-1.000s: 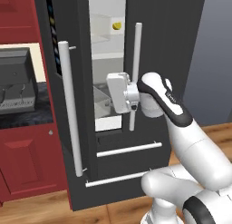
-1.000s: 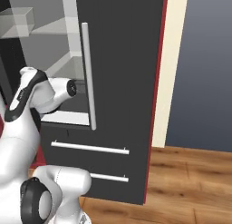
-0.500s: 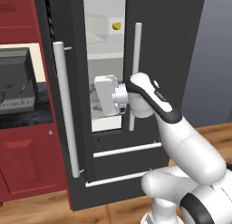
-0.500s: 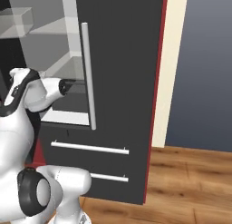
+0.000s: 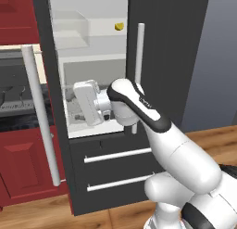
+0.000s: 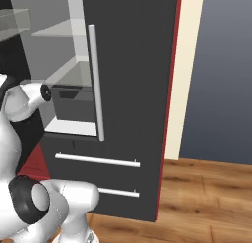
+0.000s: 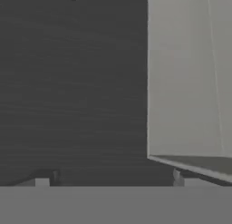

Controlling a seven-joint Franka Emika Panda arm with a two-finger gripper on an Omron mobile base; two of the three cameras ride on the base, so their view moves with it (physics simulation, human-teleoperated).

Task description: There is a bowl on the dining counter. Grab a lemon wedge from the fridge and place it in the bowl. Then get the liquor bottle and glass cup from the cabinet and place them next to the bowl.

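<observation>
— One lemon wedge (image 5: 119,26): where is it?
— High in the fridge (image 5: 173,47), a tiny yellow piece on an upper pale shelf, just left of the edge of the closed right door.
— And the gripper (image 7: 113,177)?
— Well below the wedge, at the open left part of the fridge. In the hand view its two finger tips stand far apart, one near each lower corner, with nothing between them. Ahead of it lies a dark grey surface, and a pale wall to the right.
— What is around it?
— The left door (image 5: 39,75) is swung open, its long pale handle (image 5: 40,117) in front of red base cabinets (image 5: 25,163). A clear bin (image 5: 69,28) sits on the inside of the open left door, left of the wedge. Two drawer handles (image 5: 118,155) run below the opening.
</observation>
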